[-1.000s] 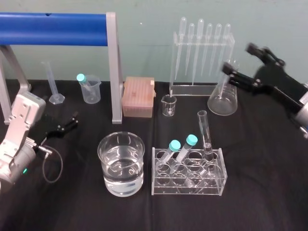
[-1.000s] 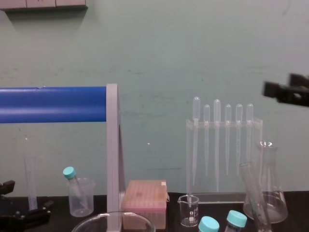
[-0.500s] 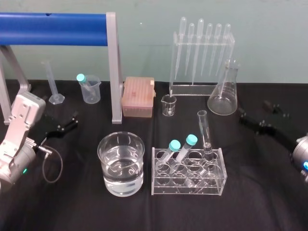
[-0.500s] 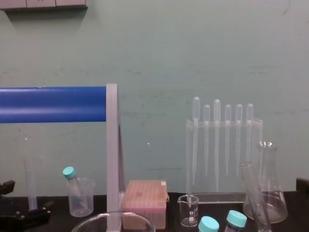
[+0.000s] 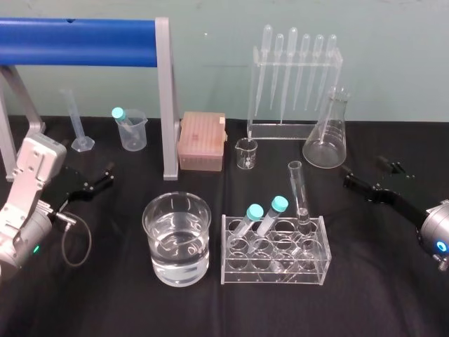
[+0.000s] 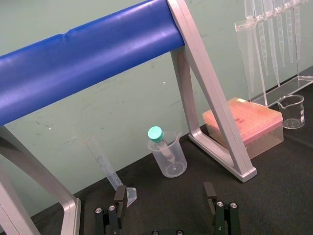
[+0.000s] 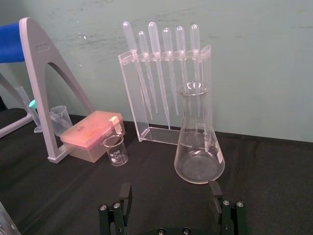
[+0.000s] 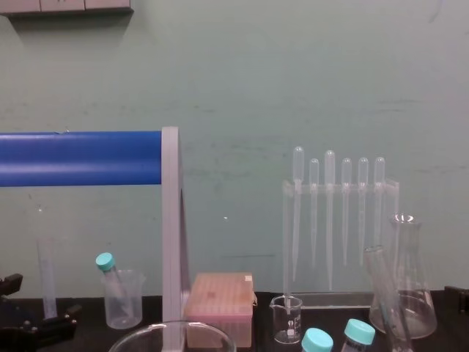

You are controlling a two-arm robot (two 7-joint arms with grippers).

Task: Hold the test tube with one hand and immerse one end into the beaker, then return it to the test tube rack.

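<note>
test tube (image 5: 297, 193): upright in rack (image 5: 275, 275), right-end hole, toward tabletop front edge.
beaker (image 5: 150, 228): holds liquid, just beside rack, on its left-edge side.
right tool (image 5: 370, 173): fingers apart, empty, near right edge.
left tool (image 5: 96, 180): fingers apart, empty, near left edge.

The chest view's lower edge cuts the beaker (image 8: 172, 334) down to an arc of rim. The same edge crops the test tube (image 8: 382, 287) below its upper length and the teal-capped tubes (image 8: 316, 339) to their caps. At that view's right edge, the right arm's jaws are cut to a dark sliver (image 8: 460, 299). In the head view the silver wrist (image 5: 435, 235) runs off the right edge and the blue bar (image 5: 77, 42) off the left. The small spouted beaker (image 5: 246, 153) has markings too small to read.
</note>
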